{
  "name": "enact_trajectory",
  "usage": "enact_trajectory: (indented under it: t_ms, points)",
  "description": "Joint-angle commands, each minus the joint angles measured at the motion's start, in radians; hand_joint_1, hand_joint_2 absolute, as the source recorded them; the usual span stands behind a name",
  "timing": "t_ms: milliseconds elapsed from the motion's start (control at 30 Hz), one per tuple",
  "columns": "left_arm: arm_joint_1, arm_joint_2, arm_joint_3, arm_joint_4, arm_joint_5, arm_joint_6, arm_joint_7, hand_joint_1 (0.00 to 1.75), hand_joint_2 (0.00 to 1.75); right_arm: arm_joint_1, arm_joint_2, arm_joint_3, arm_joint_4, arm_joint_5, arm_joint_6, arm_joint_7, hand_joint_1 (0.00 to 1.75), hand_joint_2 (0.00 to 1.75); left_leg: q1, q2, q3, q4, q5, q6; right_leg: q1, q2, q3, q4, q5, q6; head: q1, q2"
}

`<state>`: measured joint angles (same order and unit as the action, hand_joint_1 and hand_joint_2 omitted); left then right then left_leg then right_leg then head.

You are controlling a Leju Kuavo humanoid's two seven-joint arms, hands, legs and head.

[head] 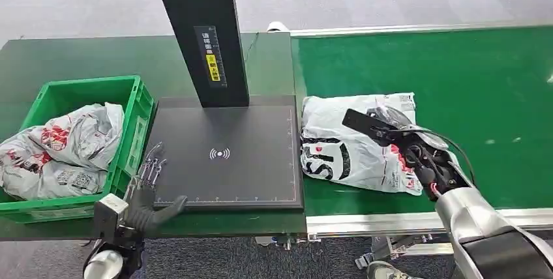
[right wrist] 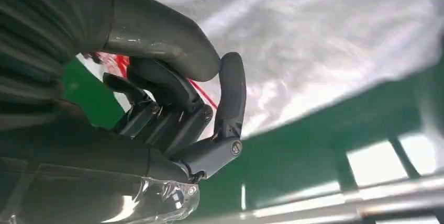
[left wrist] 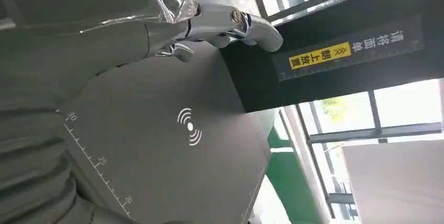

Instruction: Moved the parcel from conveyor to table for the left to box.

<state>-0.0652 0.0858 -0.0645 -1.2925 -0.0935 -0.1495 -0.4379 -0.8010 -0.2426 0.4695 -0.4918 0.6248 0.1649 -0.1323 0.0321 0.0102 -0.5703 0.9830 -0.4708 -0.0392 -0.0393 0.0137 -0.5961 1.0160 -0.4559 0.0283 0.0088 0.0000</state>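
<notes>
The parcel (head: 352,142), a white plastic bag with black and red print, lies flat on the green conveyor (head: 456,77) just right of the table. My right hand (head: 424,158) is over its far right part. In the right wrist view my right hand (right wrist: 178,109) has its fingers curled in against the thumb, holding nothing. My left hand (head: 147,191) rests at the near left corner of the black scanner pad (head: 222,155), fingers apart and holding nothing. In the left wrist view my left hand (left wrist: 104,25) hovers over the pad (left wrist: 188,127).
A green crate (head: 140,106) with similar bagged parcels (head: 72,142) stands at the table's left. A black post (head: 202,31) with a yellow label rises from the pad's far edge. The conveyor's metal rail (head: 391,223) runs along its near side.
</notes>
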Motion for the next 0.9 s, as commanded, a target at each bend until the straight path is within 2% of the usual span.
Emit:
enact_trajectory:
  t_ms: [33, 100, 200, 300, 433, 533, 667, 767, 900]
  points:
    - [0.033, -0.007, 0.051, -0.023, -0.003, -0.005, -0.016, 0.0, 1.75, 0.005, 0.069, -0.139, -0.155, -0.1, -0.059, -0.042, 1.75, 1.75, 0.0, 0.001, 0.001, -0.001, -0.001, 0.002, 0.001, 0.001, 0.0, -0.001, 0.0, -0.003, 0.0, 0.0]
    - [0.033, -0.007, 0.056, -0.02, -0.004, -0.007, -0.025, 0.0, 1.75, 0.022, 0.075, -0.163, -0.207, -0.145, -0.08, -0.094, 1.75, 1.75, 0.0, 0.001, 0.002, -0.001, -0.001, 0.003, 0.001, 0.001, 0.001, -0.001, 0.0, -0.004, 0.0, 0.0]
    - [0.033, -0.006, 0.056, -0.019, -0.004, -0.007, -0.026, 0.0, 1.75, 0.019, 0.077, -0.161, -0.211, -0.143, -0.08, -0.093, 1.75, 1.75, 0.0, 0.0, 0.001, 0.0, 0.0, 0.002, 0.0, 0.0, 0.001, 0.0, 0.0, -0.002, 0.001, 0.0]
    - [0.018, -0.005, 0.053, 0.003, -0.005, -0.009, -0.039, 0.0, 1.75, 0.06, 0.085, -0.185, -0.321, -0.207, -0.125, -0.172, 1.75, 1.75, 0.0, 0.0, 0.003, -0.001, -0.001, 0.003, 0.001, -0.001, 0.002, -0.002, 0.0, -0.004, 0.0, 0.0]
    - [0.006, -0.004, 0.051, 0.016, -0.005, -0.009, -0.044, 0.0, 1.75, 0.073, 0.09, -0.185, -0.371, -0.224, -0.144, -0.184, 1.75, 1.75, 0.0, -0.001, 0.002, -0.001, 0.0, 0.003, 0.001, -0.001, 0.001, -0.001, 0.0, -0.004, 0.0, 0.0]
    - [0.0, -0.001, 0.045, 0.023, -0.003, -0.009, -0.053, 0.0, 1.75, 0.09, 0.095, -0.193, -0.426, -0.249, -0.217, -0.235, 1.75, 1.75, 0.0, -0.001, 0.001, -0.001, 0.0, 0.002, 0.0, -0.001, 0.0, 0.0, 0.0, -0.002, 0.0, 0.0]
    - [-0.013, -0.001, 0.041, 0.037, -0.002, -0.009, -0.057, 0.0, 1.75, 0.093, 0.089, -0.183, -0.432, -0.214, -0.279, -0.222, 1.75, 1.75, 0.0, -0.002, 0.001, -0.001, 0.0, 0.002, 0.0, -0.002, 0.001, 0.0, 0.0, -0.002, 0.0, 0.0]
    - [-0.029, -0.003, 0.035, 0.053, -0.002, -0.006, -0.058, 0.0, 1.75, 0.104, 0.094, -0.186, -0.458, -0.195, -0.349, -0.252, 1.75, 1.75, 0.0, -0.002, 0.001, -0.001, 0.0, 0.002, 0.001, -0.002, 0.001, -0.001, 0.0, -0.002, 0.0, 0.0]
    - [-0.042, 0.001, 0.031, 0.067, -0.001, -0.008, -0.06, 0.0, 1.75, 0.103, 0.093, -0.176, -0.47, -0.19, -0.347, -0.25, 1.75, 1.75, 0.0, -0.002, 0.002, -0.001, 0.0, 0.003, 0.001, -0.003, 0.002, -0.002, 0.0, -0.004, 0.0, 0.0]
